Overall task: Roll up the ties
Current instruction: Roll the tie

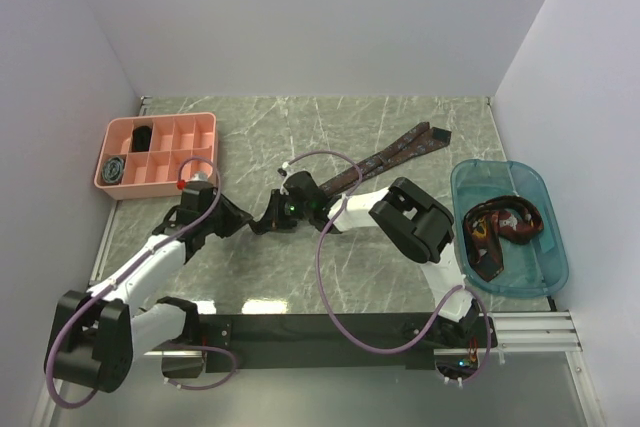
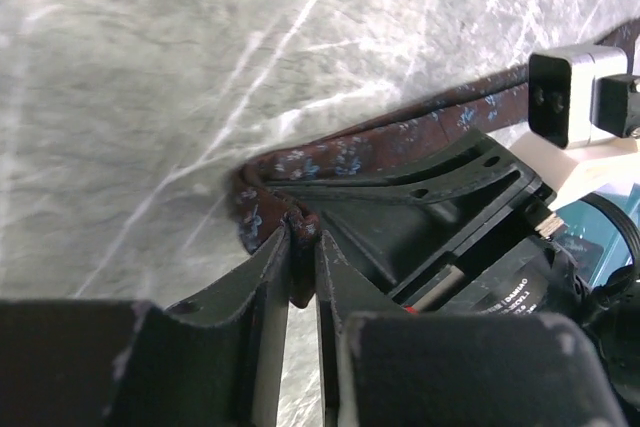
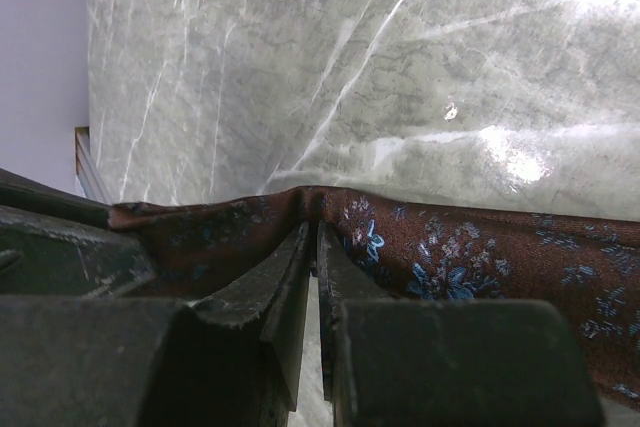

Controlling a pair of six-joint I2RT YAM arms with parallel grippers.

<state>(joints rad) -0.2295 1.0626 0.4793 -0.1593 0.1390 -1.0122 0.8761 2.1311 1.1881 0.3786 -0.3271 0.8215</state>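
Since my left gripper (image 2: pixel 303 239) and right gripper (image 3: pixel 312 239) are both clamped on the near end of the maroon tie (image 1: pixel 400 150) (the rest trails far-right across the table (image 1: pixel 250 137)), I want a tight first turn, edges aligned, no slack between pinches.

A white-print label (image 2: pixel 520 282) on the black motor (image 2: pixel 470 302), seen from the left wrist, seems to read "DAMIAO". Its smaller lines are too blurred to read.
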